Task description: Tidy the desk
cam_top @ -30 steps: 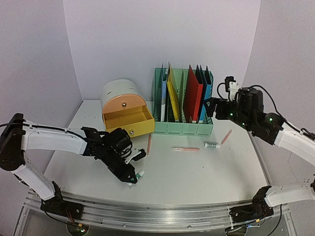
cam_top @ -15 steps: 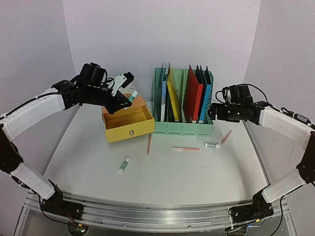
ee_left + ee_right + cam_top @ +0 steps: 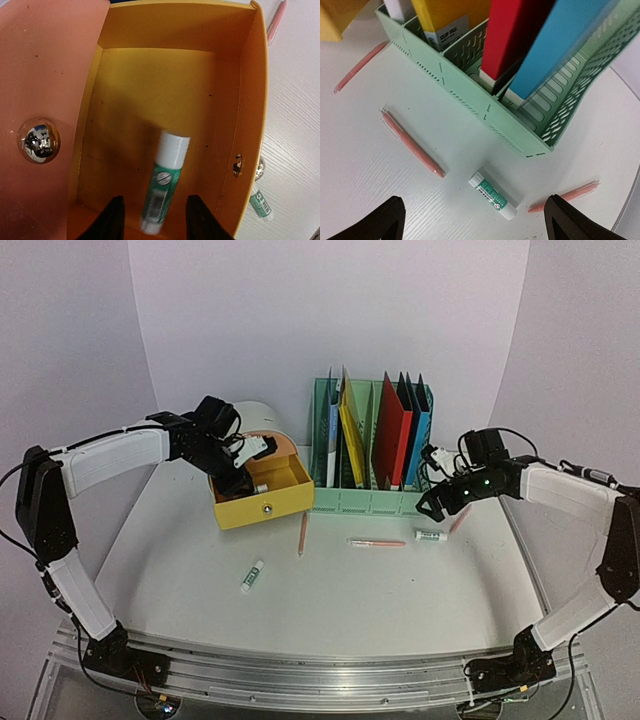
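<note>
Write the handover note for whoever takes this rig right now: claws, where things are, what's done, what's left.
Left claw: open above the yellow drawer; a glue stick is inside it, not gripped.
Right claw: open, empty, above a second glue stick beside the green rack.
Done: one glue stick in the drawer.
Left: the second stick, a third glue stick out on the desk, and three pink pens loose in front of the drawer and rack.
</note>
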`<state>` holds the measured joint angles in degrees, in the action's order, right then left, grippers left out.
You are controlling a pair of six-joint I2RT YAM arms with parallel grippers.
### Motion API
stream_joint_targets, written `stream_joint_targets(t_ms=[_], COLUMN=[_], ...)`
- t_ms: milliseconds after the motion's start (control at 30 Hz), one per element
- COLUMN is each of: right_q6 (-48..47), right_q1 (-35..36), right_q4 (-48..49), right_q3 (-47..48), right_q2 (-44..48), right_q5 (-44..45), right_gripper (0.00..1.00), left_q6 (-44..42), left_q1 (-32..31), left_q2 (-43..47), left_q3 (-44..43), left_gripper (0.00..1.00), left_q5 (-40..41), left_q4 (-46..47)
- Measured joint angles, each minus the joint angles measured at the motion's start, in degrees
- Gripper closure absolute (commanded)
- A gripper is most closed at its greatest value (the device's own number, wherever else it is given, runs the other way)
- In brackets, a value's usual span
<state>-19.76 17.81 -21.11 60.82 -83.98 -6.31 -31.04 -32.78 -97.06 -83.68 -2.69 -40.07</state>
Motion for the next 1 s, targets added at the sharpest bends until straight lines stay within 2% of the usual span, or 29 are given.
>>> stream_joint_targets(t_ms=[100,233,367,667,733,967,1000], right_q6=[-8.0,-17.4,-25.6,-34.5,-35.3,-37.1,-37.4], right_q1=[0.0,0.0,0.0,-3.1,-3.4,-3.3,-3.3], right_q4=[-0.1,-0.6,-0.9,-2.2,-2.1,-1.0,-0.8], right_q3=[-1.0,-1.7,-1.7,-0.4,0.8,3.7,3.9], right_q2=[-0.7,-3.5,-9.1,-19.9,-21.1,-24.1,-24.3], right_q5=[-1.0,-1.2,0.4,4.3,5.0,5.1,5.1], right_gripper=[0.03,0.07,0.17,0.20,0.27,0.74,0.78], left_q6=[-0.5,-1.0,-1.3,-0.7,-0.4,0.0,0.1], left_q1=[0.0,0.0,0.0,0.0,0.0,-0.1,-0.1], left_q2=[0.0,0.1,1.7,10.7,12.6,14.3,14.3], left_q3=[-0.1,-0.8,-1.0,-1.0,-1.0,-1.0,-0.9], left_gripper=[0.43,0.42,0.39,0.36,0.36,0.36,0.36], left_q5=[0.0,0.0,-0.4,-5.7,-6.6,-8.0,-8.0], left_q4=[0.1,0.2,0.3,3.0,3.6,4.1,4.1])
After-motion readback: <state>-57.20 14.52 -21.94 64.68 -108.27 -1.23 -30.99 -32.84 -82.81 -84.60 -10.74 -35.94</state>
